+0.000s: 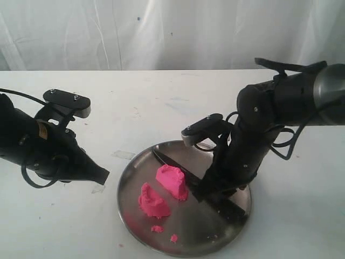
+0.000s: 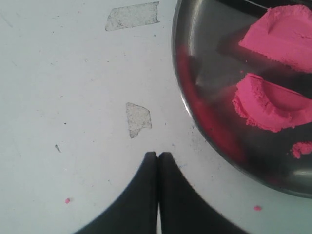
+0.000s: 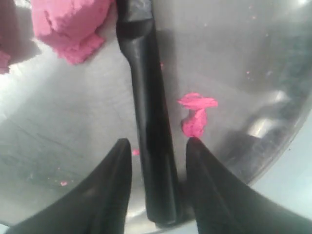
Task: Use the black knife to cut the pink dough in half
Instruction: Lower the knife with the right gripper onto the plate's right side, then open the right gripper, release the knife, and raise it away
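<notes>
Exterior view: bright pink soft dough (image 1: 171, 182) lies in two halves on round steel plate (image 1: 125, 186), with long black knife (image 1: 167, 163) lying beside them. Astride the handle, right gripper (image 3: 158, 141) stands slack and parted; left gripper (image 2: 157, 155) is closed over white desk (image 2: 73, 97). Cut judged complete.

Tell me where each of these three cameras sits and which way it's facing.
Exterior: raised off the arms, looking down on the table, steel plate and pink dough; both arms show.
Left wrist: on the left arm, looking down at table and plate edge past the shut left pincer.
Right wrist: on the right arm, looking down at the plate past the open right pincer straddling the black knife.
Shared: all three show plate and dough.
</notes>
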Robot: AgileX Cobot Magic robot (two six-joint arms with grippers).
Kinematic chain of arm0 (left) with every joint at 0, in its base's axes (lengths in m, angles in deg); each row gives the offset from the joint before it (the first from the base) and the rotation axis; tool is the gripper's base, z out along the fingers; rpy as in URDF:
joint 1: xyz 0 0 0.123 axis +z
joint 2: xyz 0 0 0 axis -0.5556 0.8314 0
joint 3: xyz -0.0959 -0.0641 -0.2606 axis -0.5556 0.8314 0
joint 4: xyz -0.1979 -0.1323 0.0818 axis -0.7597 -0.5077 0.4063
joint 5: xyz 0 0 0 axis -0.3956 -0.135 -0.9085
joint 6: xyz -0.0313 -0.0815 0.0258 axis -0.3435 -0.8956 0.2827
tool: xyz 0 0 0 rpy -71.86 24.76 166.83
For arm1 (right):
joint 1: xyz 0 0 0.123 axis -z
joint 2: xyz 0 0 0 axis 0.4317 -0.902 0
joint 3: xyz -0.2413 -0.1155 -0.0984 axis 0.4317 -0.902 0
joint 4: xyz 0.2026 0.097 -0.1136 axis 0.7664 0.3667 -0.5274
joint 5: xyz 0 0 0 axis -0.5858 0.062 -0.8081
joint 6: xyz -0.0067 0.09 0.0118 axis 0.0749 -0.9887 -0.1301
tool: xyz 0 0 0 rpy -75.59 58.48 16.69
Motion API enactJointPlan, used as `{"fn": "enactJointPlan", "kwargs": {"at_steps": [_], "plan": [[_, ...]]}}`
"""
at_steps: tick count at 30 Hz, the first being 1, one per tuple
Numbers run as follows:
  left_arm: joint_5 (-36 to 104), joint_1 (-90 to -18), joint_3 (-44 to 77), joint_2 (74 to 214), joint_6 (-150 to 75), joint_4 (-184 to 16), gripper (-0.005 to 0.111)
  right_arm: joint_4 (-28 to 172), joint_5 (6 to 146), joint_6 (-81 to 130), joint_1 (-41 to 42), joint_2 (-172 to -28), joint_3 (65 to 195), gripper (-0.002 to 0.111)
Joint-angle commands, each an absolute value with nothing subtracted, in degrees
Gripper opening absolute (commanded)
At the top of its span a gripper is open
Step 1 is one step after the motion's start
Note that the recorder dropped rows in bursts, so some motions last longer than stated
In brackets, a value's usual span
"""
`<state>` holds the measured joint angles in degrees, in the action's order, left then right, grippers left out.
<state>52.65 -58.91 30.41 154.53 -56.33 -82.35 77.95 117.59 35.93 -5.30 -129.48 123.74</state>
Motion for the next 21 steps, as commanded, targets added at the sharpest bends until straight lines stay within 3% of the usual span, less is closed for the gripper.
{"fn": "enactJointPlan", "kwargs": {"at_steps": [1, 6, 13, 18, 21], "plan": [[53.2, -59.1, 30.7, 153.9, -56.3, -82.6, 0.000, 77.8, 119.9, 34.0, -5.2, -129.1, 125.0, 0.036], [53.2, -59.1, 30.7, 153.9, -56.3, -82.6, 0.000, 77.7, 120.5, 34.3, -5.2, -129.9, 124.7, 0.037], [53.2, -59.1, 30.7, 153.9, -56.3, -82.6, 0.000, 77.7, 121.2, 35.7, -5.2, -131.8, 124.7, 0.055], [53.2, -59.1, 30.7, 153.9, -56.3, -82.6, 0.000, 75.9, 121.6, 34.9, -5.2, -131.7, 127.2, 0.053], [53.2, -59.1, 30.7, 153.9, -56.3, -82.6, 0.000, 75.1, 121.4, 32.4, -5.2, -129.7, 128.9, 0.046]]}}
